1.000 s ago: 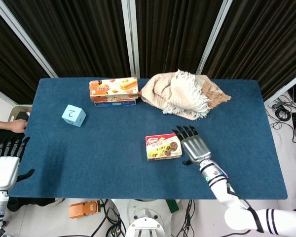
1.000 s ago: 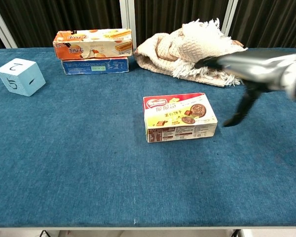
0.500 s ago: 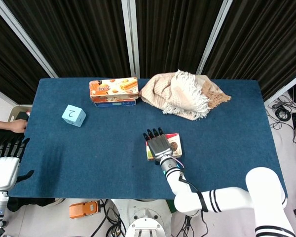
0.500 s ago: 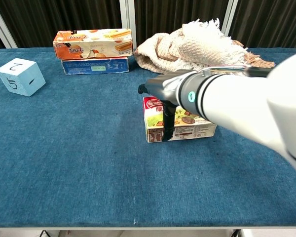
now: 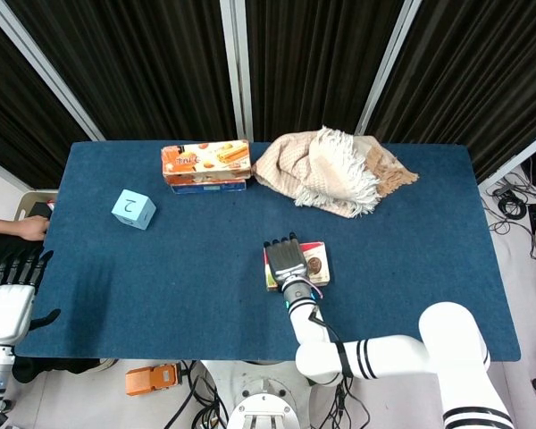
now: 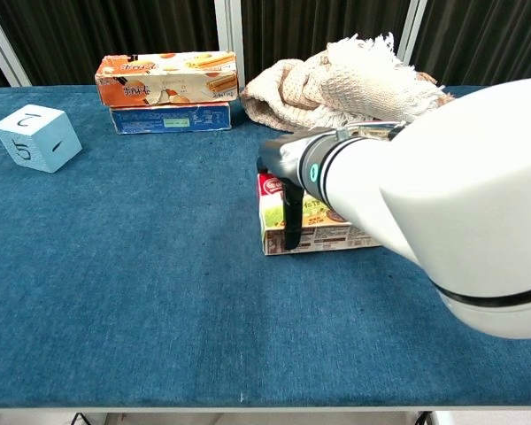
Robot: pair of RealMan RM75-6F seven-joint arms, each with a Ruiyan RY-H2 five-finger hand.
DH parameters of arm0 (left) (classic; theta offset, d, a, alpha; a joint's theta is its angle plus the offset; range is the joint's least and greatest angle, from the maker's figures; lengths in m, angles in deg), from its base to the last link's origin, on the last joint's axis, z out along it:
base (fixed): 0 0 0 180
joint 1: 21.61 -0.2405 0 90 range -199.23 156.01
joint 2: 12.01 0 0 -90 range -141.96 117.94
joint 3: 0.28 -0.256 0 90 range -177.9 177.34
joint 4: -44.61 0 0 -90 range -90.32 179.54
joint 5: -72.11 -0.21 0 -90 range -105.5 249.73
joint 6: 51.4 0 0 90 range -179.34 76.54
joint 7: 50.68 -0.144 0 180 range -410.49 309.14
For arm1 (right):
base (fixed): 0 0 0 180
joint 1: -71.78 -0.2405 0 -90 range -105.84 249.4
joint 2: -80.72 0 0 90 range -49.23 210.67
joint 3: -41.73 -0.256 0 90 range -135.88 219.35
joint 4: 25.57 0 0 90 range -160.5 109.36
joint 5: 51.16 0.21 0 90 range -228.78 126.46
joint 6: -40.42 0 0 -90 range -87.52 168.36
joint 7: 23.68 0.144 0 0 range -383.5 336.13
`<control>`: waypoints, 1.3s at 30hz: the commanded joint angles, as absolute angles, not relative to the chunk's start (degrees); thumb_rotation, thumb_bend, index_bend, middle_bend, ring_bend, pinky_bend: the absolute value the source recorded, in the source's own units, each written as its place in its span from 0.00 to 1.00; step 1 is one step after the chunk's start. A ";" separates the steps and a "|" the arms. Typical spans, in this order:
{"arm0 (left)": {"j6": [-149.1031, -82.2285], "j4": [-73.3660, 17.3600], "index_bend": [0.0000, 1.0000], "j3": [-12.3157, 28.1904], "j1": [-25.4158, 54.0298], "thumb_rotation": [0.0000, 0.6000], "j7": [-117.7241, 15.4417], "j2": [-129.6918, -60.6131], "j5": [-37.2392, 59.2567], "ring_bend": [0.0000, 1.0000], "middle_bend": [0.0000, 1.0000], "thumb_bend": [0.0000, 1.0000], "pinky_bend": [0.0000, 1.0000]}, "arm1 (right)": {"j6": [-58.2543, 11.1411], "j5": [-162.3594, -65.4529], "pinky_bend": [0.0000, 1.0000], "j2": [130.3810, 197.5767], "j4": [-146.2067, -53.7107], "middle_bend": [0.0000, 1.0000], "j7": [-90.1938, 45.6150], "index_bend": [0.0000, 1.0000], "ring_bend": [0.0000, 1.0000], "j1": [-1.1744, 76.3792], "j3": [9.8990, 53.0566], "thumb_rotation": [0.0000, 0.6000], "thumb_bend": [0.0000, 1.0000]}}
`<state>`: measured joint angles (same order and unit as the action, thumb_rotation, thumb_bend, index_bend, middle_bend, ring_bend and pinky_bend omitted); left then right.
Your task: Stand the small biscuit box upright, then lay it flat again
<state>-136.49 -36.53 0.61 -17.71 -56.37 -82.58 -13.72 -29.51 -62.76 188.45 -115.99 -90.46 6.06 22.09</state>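
The small biscuit box (image 5: 316,264) (image 6: 323,235) lies flat on the blue table (image 5: 161,286), a little right of centre and near the front. My right hand (image 5: 287,261) (image 6: 285,163) rests on the box's left half with its fingers bent down over the back edge. Its thumb (image 6: 292,217) hangs down along the box's front left side. The hand and the white forearm hide much of the box's top. My left hand (image 5: 9,295) hangs off the table's front left corner, fingers apart and holding nothing.
An orange biscuit box on a blue one (image 5: 205,161) (image 6: 168,78) stands at the back. A light blue cube (image 5: 133,208) (image 6: 35,137) sits at the left. A knitted cloth (image 5: 330,170) (image 6: 336,84) is heaped behind the small box. A person's hand (image 5: 27,228) shows at the left edge.
My right hand has swung from beside the box's right end to over its left half and now rests on top. The box and the left hand have not moved.
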 commanded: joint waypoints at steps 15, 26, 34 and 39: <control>-136.29 -37.45 0.07 1.11 -16.89 1.00 -57.51 -83.32 -14.12 0.00 0.05 0.00 0.00 | -14.28 -107.21 0.29 169.64 -124.66 0.45 -25.87 0.45 0.41 33.21 23.36 1.00 0.10; -135.52 -38.65 0.07 1.12 -16.63 1.00 -58.34 -83.37 -13.52 0.00 0.05 0.00 0.00 | -20.03 -138.99 0.30 179.70 -95.19 0.46 27.44 0.39 0.38 36.59 29.76 1.00 0.12; -135.34 -39.28 0.07 1.08 -16.47 1.00 -58.76 -83.21 -13.53 0.00 0.05 0.00 0.00 | -25.88 -141.48 0.28 188.44 -79.67 0.46 41.19 0.38 0.36 35.80 31.80 1.00 0.15; -135.24 -39.29 0.07 1.19 -16.33 1.00 -58.57 -83.26 -13.44 0.00 0.05 0.00 0.00 | -26.92 -141.29 0.26 191.22 -74.43 0.46 44.51 0.36 0.33 35.50 32.60 1.00 0.16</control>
<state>-135.24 -39.29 1.18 -16.34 -58.58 -83.25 -13.45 -25.91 -140.56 189.79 -76.07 43.27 35.39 31.75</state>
